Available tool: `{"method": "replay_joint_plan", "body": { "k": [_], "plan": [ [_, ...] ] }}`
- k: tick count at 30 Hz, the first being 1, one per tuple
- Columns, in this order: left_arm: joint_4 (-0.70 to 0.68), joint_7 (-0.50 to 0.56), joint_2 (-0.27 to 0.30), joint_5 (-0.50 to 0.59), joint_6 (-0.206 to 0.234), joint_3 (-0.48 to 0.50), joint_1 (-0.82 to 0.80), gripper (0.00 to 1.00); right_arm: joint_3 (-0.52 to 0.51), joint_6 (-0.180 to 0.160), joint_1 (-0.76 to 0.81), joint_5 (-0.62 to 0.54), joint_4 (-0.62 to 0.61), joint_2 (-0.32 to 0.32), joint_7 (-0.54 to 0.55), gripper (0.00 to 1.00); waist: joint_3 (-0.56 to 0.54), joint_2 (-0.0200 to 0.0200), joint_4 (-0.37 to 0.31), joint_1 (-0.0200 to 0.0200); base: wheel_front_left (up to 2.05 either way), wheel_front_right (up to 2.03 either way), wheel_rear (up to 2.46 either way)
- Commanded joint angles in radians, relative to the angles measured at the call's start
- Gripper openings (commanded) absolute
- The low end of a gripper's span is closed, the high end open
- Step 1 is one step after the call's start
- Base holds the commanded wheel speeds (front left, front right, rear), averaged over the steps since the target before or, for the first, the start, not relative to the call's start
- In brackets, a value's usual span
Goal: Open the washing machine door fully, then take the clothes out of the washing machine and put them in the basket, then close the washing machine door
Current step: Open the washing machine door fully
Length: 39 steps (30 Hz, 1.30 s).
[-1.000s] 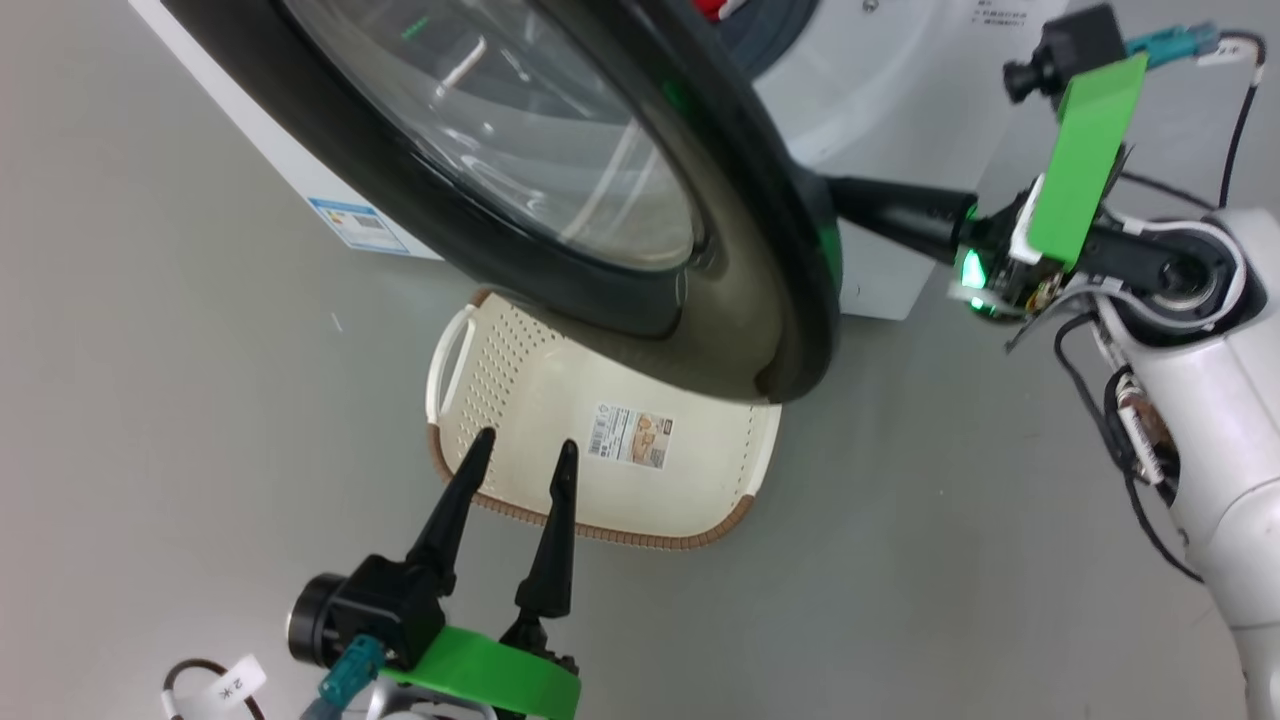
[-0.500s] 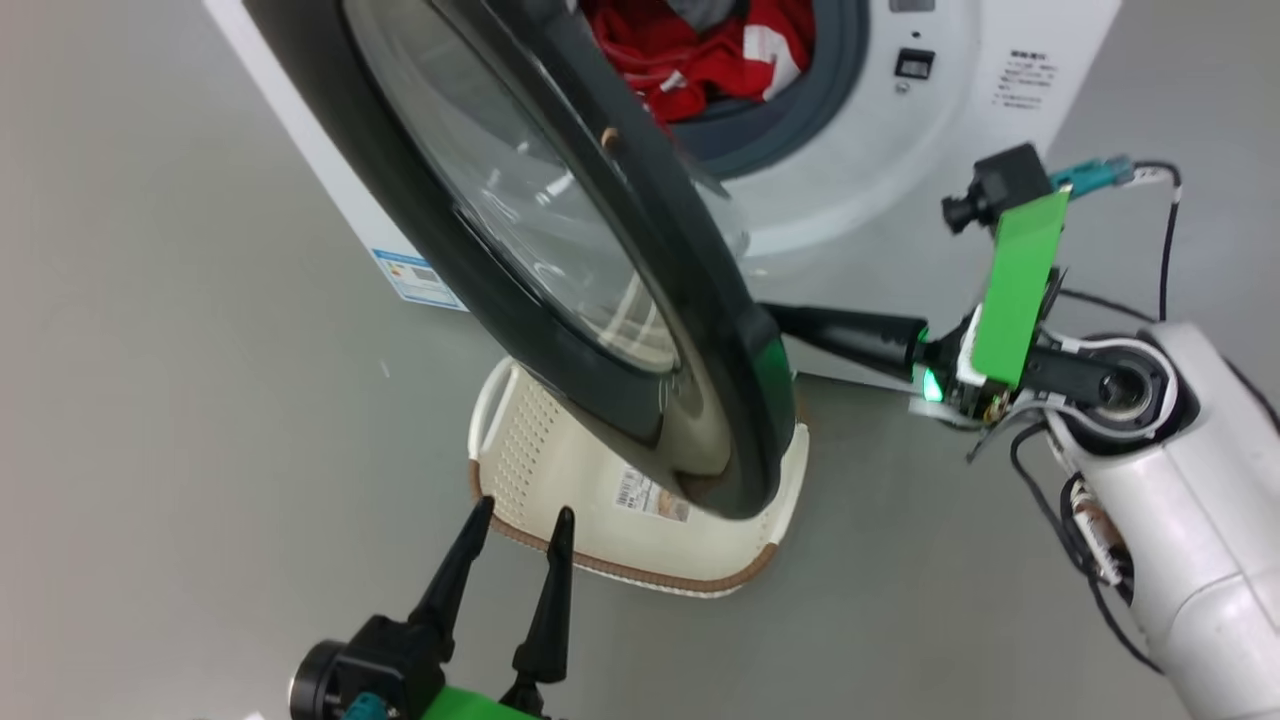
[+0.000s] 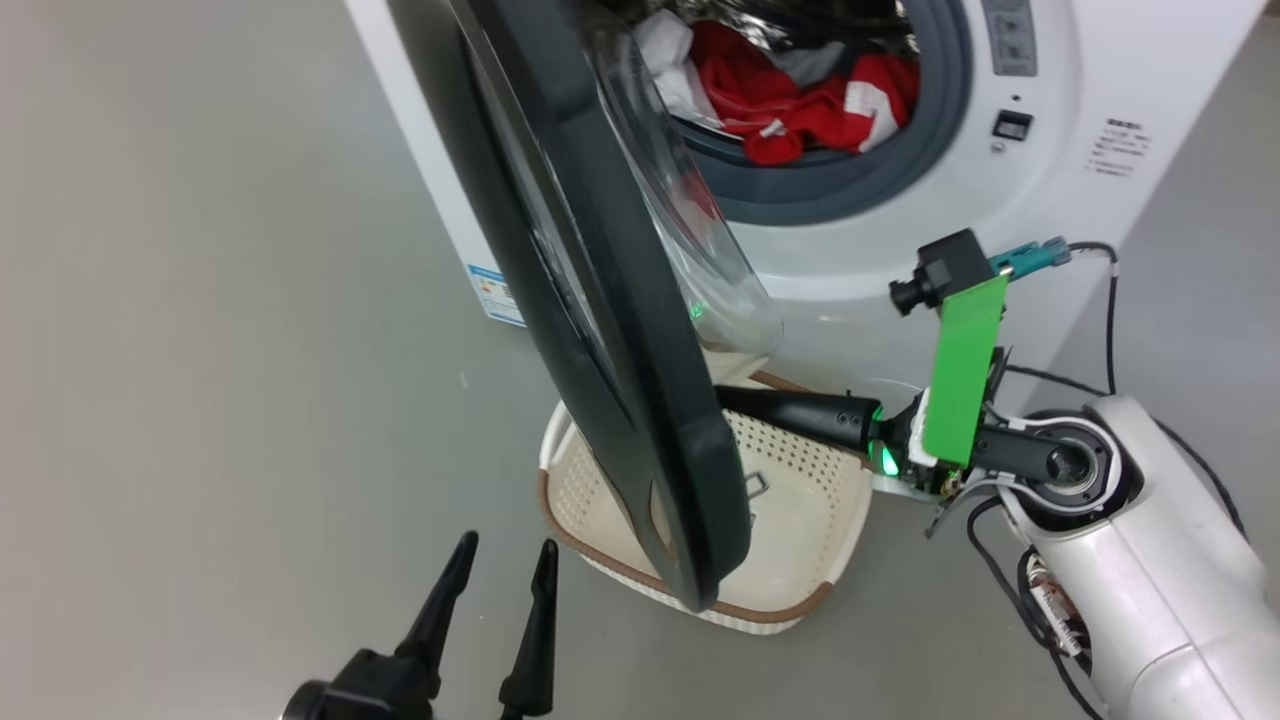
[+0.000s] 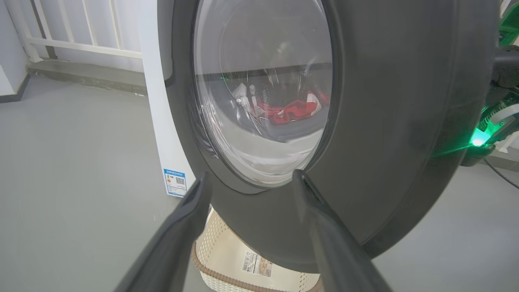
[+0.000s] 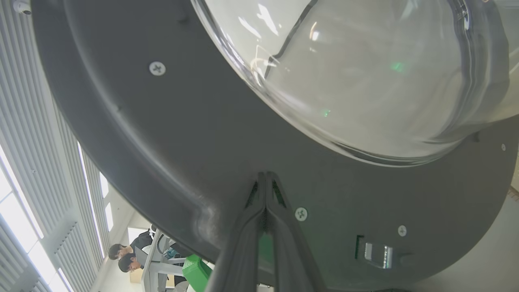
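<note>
Right gripper clenched on nothing, tips against inner rim of the washing machine door, 6 o'clock under its glass. Left gripper spread, empty. Door partway open, not fully. Clothes inside the washing machine at 12 o'clock; basket below, bare. Unloading and closing yet to do.

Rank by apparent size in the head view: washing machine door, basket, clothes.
1. washing machine door: largest by far, though it is also closest to the camera.
2. basket: mid-sized, partly hidden behind the door.
3. clothes: smallest, and farthest back, so their true size is unsure.
</note>
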Motion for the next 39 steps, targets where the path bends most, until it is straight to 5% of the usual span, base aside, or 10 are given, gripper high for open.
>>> {"method": "replay_joint_plan", "body": {
  "k": [1, 13, 35, 36, 39],
  "plan": [
    [-0.027, -0.008, 0.008, 0.016, 0.010, 0.036, 0.004, 1.00, 0.021, 0.008, 0.007, -0.003, -0.035, 0.025, 0.000, 0.00, -0.018, 0.0000, 0.025, 0.0000, 0.00, 0.00, 0.00],
    [-0.032, -0.008, 0.008, 0.025, 0.015, 0.064, 0.038, 1.00, 0.036, 0.008, 0.058, -0.028, -0.059, 0.055, -0.014, 0.00, -0.057, 0.0000, 0.106, 0.0000, 0.00, 0.00, 0.00],
    [-0.067, -0.008, 0.008, 0.038, 0.032, 0.124, 0.060, 1.00, 0.104, 0.008, 0.039, -0.031, -0.045, 0.100, -0.056, 0.00, -0.053, 0.0000, 0.114, 0.0000, 0.00, 0.00, 0.00],
    [-0.065, -0.008, 0.008, 0.038, 0.031, 0.123, 0.058, 1.00, 0.104, 0.008, 0.041, -0.033, -0.044, 0.100, -0.060, 0.06, -0.054, 0.0000, 0.114, 0.0000, 0.00, 0.00, 0.00],
    [-0.054, -0.008, 0.008, 0.036, 0.023, 0.119, 0.052, 1.00, 0.101, 0.008, 0.050, -0.041, -0.046, 0.099, -0.070, 0.55, -0.058, 0.0000, 0.111, 0.0000, 0.00, 0.00, 0.00]
  ]
}}
